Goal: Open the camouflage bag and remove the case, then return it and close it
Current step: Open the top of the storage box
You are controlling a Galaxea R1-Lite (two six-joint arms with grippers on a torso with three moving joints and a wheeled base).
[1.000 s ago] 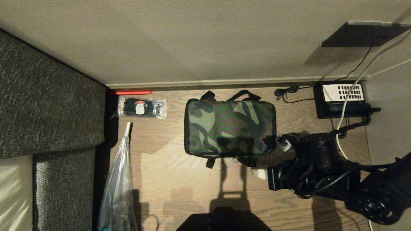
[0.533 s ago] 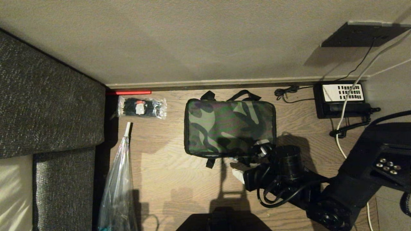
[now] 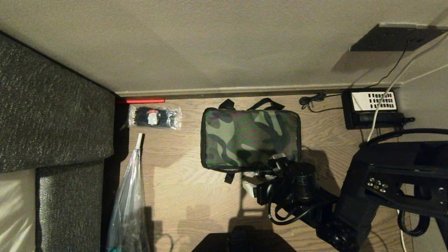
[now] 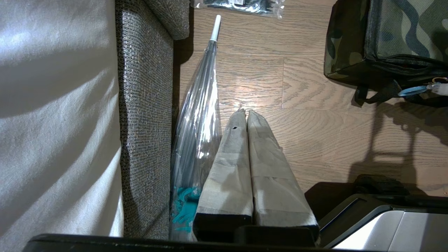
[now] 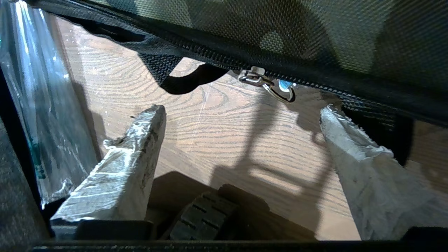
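Observation:
The camouflage bag (image 3: 250, 138) lies zipped shut on the wooden floor by the wall, with its straps sticking out at both long sides. My right gripper (image 3: 263, 172) is at the bag's near right corner, open, both taped fingers over the floor just off the bag's edge. In the right wrist view the gripper (image 5: 242, 109) is wide open and empty, and the zipper's metal pull ring (image 5: 276, 89) hangs just beyond the fingertips on the bag (image 5: 280, 28). My left gripper (image 4: 244, 112) is parked, shut and empty, to the left of the bag (image 4: 395, 31). The case is out of view.
A grey sofa (image 3: 52, 115) fills the left side. A clear folded umbrella (image 3: 127, 199) lies along it, and a packet of black ties (image 3: 154, 117) sits near the wall. A black telephone (image 3: 372, 108) with cables is at the back right.
My right arm has swung left along the bag's near side, from its right end to its near right corner. The gripper's fingers have spread apart.

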